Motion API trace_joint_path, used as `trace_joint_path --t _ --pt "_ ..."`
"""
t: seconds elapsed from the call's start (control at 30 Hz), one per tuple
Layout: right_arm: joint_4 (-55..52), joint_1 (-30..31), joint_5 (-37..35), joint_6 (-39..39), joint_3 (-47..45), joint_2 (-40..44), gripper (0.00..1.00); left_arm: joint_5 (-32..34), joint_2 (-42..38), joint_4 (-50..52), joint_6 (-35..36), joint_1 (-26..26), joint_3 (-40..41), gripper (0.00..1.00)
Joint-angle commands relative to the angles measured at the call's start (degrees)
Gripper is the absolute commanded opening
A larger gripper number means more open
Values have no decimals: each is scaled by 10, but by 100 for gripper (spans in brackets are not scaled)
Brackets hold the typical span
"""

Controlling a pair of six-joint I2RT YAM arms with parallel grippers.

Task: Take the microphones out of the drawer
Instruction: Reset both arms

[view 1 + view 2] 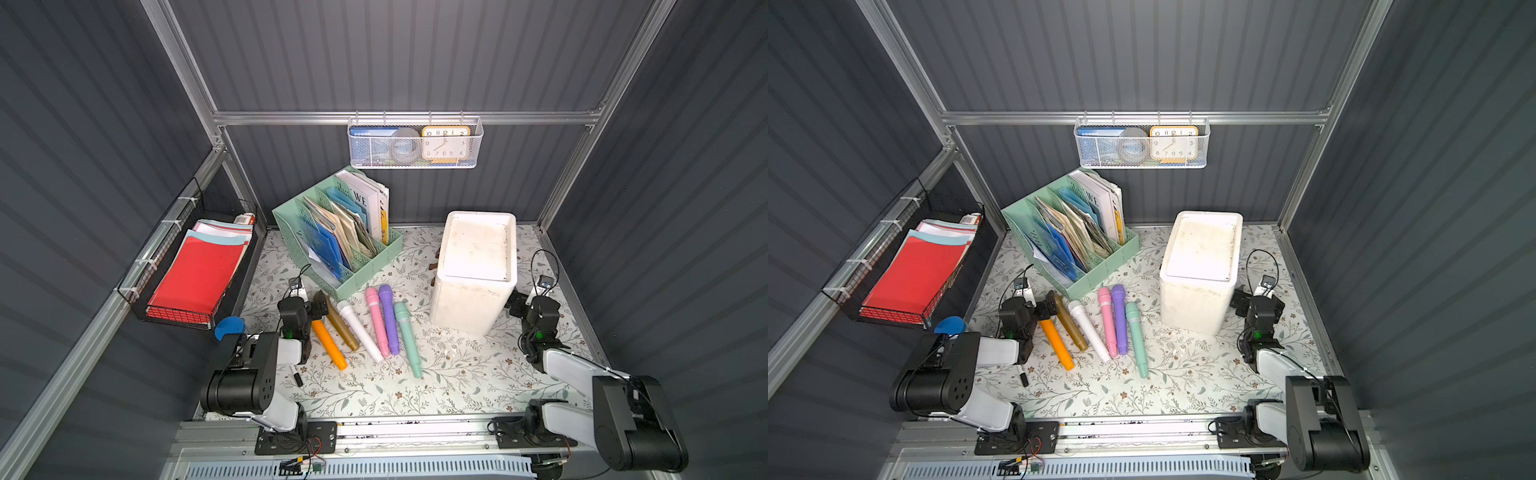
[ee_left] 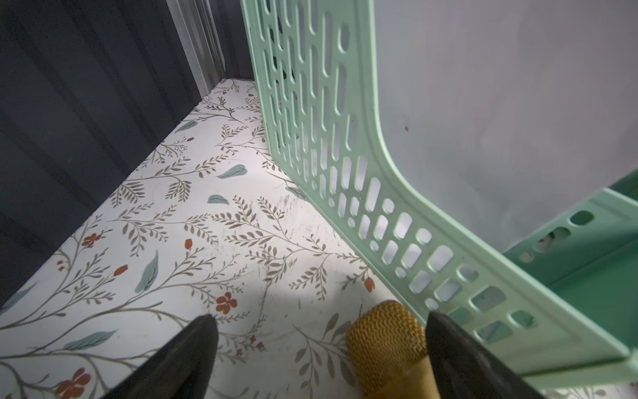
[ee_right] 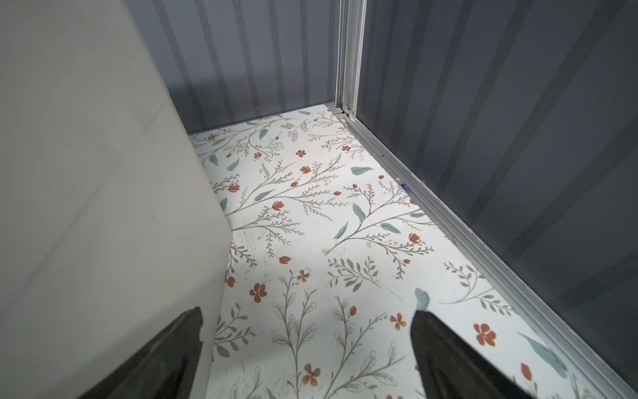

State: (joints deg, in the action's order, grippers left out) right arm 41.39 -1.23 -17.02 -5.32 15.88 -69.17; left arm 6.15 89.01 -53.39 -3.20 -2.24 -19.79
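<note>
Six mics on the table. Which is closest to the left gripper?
The gold mic, second in the row: its head lies between the open left gripper's fingers. The other five lie outside.

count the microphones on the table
6, in a row on the table before the green file rack: orange, gold, white, pink, purple, teal. More may be hidden inside the lidded bin.
</note>
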Motion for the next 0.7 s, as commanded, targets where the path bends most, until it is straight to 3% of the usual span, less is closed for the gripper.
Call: trace_joint_path --t 0.0,0.07,0.17,0.27,0.4,0.53,0.67 --pt "47 4 -5 -32 14 -56 99 -7 1 -16 4 -1 4 99" --pt "101 6 26 -18 22 -130 99 -6 1 -16 4 -1 4 99" --pt "260 27 4 15 6 -223 99 -6 1 -17 4 -1 4 99" --pt "77 31 17 9 47 -161 99 -6 1 -17 4 -1 4 99" --pt "137 30 5 16 53 -202 99 -6 1 -17 3 -1 3 99" --pt "51 29 6 4 71 -174 99 -6 1 -17 4 -1 4 99" --pt "71 27 7 7 68 -181 99 -6 2 -16 3 -1 2 99"
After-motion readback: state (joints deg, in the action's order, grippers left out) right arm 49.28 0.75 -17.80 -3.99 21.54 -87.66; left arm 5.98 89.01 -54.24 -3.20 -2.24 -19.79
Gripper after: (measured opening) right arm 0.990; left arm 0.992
